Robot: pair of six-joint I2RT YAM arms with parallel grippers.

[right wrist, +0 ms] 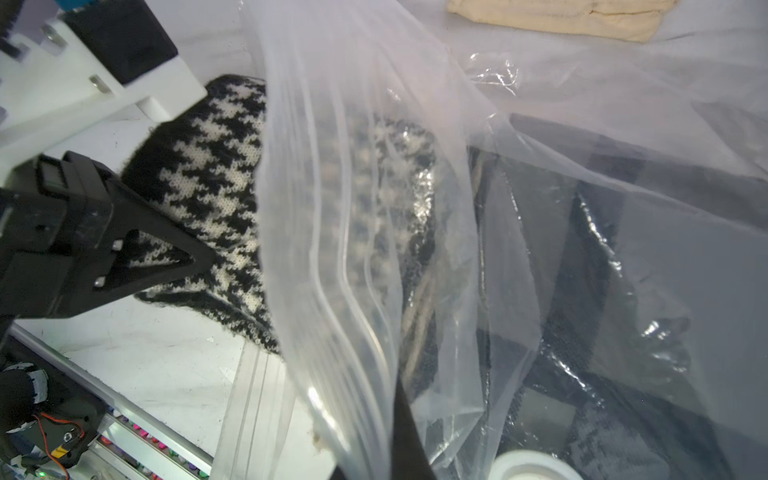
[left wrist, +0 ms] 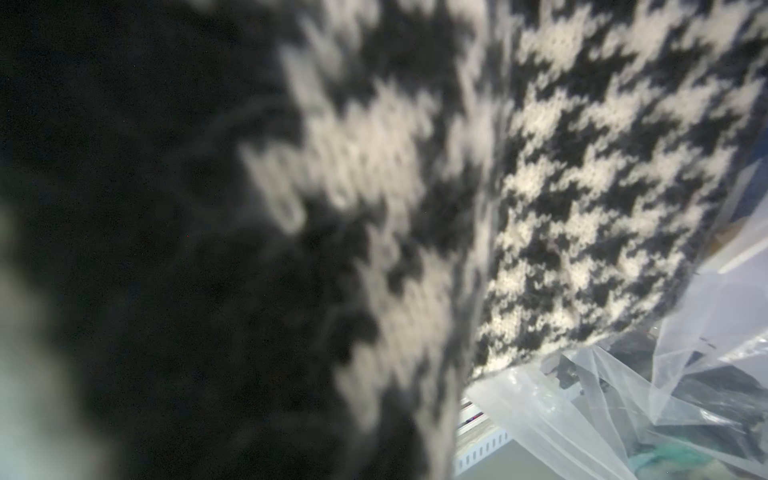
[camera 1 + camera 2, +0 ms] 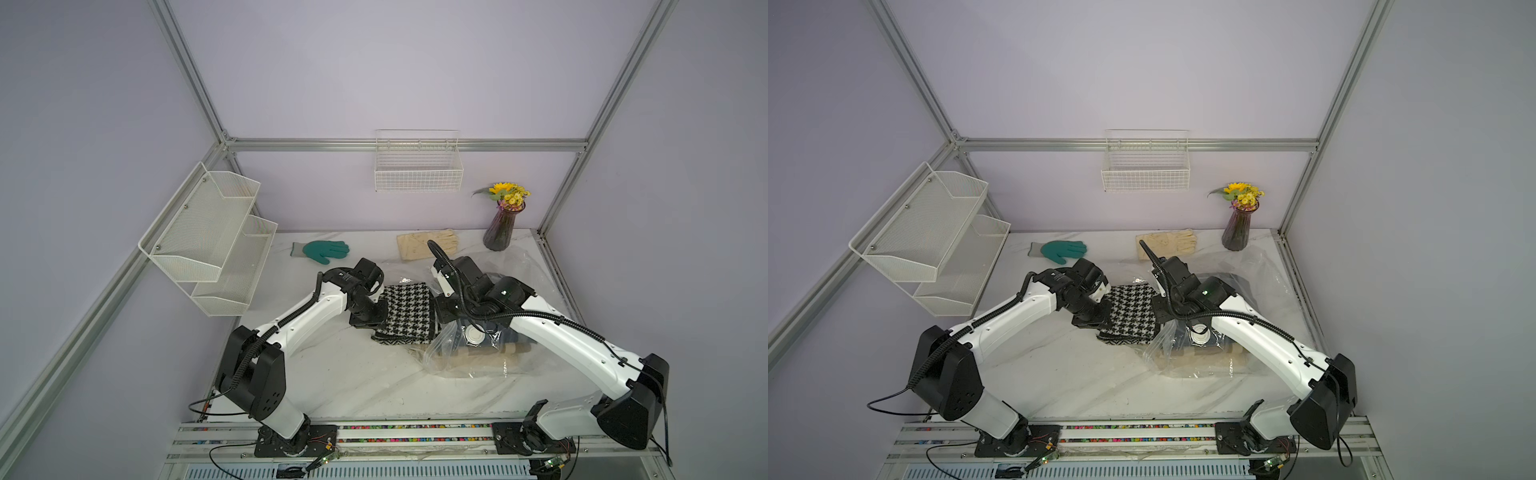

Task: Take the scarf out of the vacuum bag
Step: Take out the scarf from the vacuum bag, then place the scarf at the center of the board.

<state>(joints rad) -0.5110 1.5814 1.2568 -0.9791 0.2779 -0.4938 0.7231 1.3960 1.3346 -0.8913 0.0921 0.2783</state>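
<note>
Left gripper (image 3: 376, 311) is clamped on the near-left edge of the scarf (image 3: 405, 311). Black-and-white houndstooth knit fills the left wrist view, pressed right up to the lens. Right gripper (image 3: 439, 313) is closed, pinching the zip lip (image 1: 332, 249) of the vacuum bag (image 3: 440, 353) and holding it up off the cloth.

Scarf position: most of it is outside the mouth, held up off the table (image 3: 353, 374), between your two grippers. Its right end sits under the raised lip, seen through the film in the right wrist view.

Risks, as I judge them:
- The grip is on a soft knit edge. A quick pull may stretch the fabric or slip off it.
- The scarf's fuzzy end could catch the zip ridge. Then the bag travels with it, unless your right pinch holds.
- If that thin film slides out of the jaws, the mouth collapses onto the scarf.
- Dark garments (image 1: 623, 291) lie packed beside the scarf's end and could ride out with it.
- Bag film reaches near the vase (image 3: 503, 226). A dragged bag may nudge it.
</note>
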